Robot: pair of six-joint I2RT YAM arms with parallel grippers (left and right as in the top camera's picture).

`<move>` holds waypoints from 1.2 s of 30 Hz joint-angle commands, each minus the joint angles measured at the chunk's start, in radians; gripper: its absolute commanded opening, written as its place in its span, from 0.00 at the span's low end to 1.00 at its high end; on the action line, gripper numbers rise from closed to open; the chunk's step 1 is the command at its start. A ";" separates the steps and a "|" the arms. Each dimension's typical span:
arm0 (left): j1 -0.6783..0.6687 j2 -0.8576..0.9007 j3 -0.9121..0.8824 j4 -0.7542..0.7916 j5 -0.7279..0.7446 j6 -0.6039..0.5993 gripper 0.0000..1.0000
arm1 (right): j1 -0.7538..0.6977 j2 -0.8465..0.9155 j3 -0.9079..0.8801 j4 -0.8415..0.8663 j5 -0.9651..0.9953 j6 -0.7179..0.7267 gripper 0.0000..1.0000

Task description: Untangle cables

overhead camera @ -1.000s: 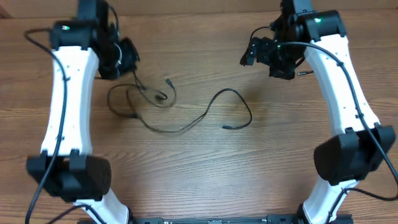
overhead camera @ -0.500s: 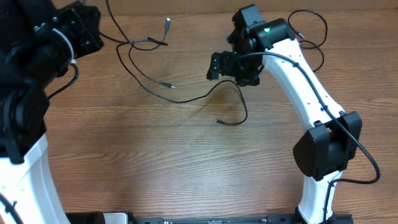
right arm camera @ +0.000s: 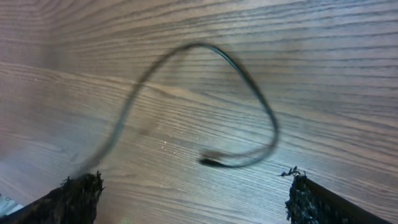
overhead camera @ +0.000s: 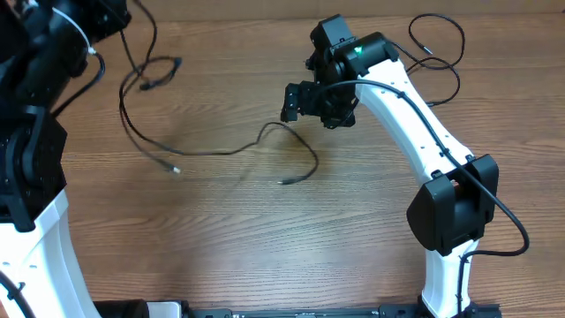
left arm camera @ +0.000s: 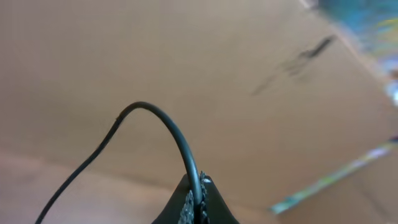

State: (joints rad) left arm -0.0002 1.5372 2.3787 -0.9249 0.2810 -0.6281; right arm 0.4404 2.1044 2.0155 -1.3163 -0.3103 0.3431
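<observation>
My left gripper (left arm camera: 198, 186) is shut on one thin black cable (left arm camera: 177, 134), which arches up out of its pads. In the overhead view that arm is raised at the far left, and the cables (overhead camera: 212, 152) hang from it and trail right across the wooden table. One small plug (overhead camera: 177, 170) lies at the left, and another plug end (overhead camera: 283, 182) closes a loop near the middle. My right gripper (overhead camera: 311, 104) hovers open just above and behind that loop. The right wrist view shows the curved strand (right arm camera: 267, 118) and its plug (right arm camera: 211, 162) lying between and ahead of my wide-spread fingers, untouched.
Another thin black cord (overhead camera: 439, 40) loops on the table behind the right arm at the back right. The white right arm (overhead camera: 415, 115) spans the right side down to its base (overhead camera: 450, 212). The left arm (overhead camera: 35, 177) fills the left edge.
My left gripper has risen up and to the left with the cable, dragging the strands leftwards and spreading them out. The right gripper has followed left over the trailing loop, still open.
</observation>
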 commanded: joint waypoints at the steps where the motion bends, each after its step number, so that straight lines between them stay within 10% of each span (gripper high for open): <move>1: 0.002 -0.008 0.009 0.020 0.068 -0.055 0.04 | 0.016 0.000 -0.001 0.010 -0.005 -0.005 0.96; 25: 0.000 0.021 0.005 -0.366 0.082 -0.013 0.04 | 0.144 0.000 -0.001 0.215 -0.010 0.003 1.00; 36: -0.001 0.113 0.005 -0.507 0.113 0.074 0.04 | 0.134 0.000 0.000 0.369 -0.415 -0.019 1.00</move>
State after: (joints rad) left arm -0.0002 1.6238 2.3783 -1.4235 0.3565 -0.6144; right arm 0.5842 2.1044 2.0155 -0.9634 -0.5667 0.3210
